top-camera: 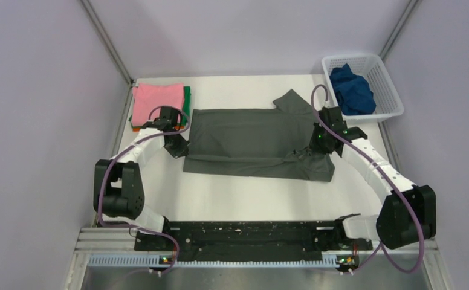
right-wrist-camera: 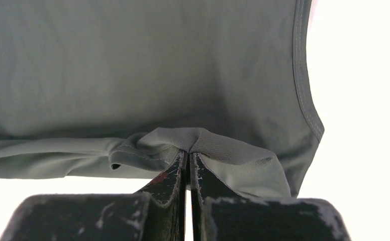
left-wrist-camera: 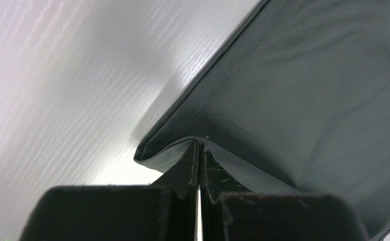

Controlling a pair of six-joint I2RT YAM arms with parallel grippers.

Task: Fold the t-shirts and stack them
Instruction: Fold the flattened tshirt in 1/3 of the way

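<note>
A dark grey t-shirt (top-camera: 250,136) lies spread across the middle of the table, its near edge partly folded over. My left gripper (top-camera: 177,147) is shut on the shirt's left edge; the left wrist view shows the hem (left-wrist-camera: 183,150) pinched between the closed jaws. My right gripper (top-camera: 315,147) is shut on the shirt's right side; the right wrist view shows bunched cloth (right-wrist-camera: 198,140) pinched between the closed jaws. A folded stack with a pink t-shirt (top-camera: 156,101) on top, green (top-camera: 187,99) and orange (top-camera: 136,127) edges under it, sits at the back left. A dark blue t-shirt (top-camera: 351,89) lies crumpled in the basket.
A white mesh basket (top-camera: 390,90) stands at the back right corner. The folded stack sits just behind my left gripper. Grey walls close in the table on the left, back and right. A black rail (top-camera: 244,232) runs along the near edge.
</note>
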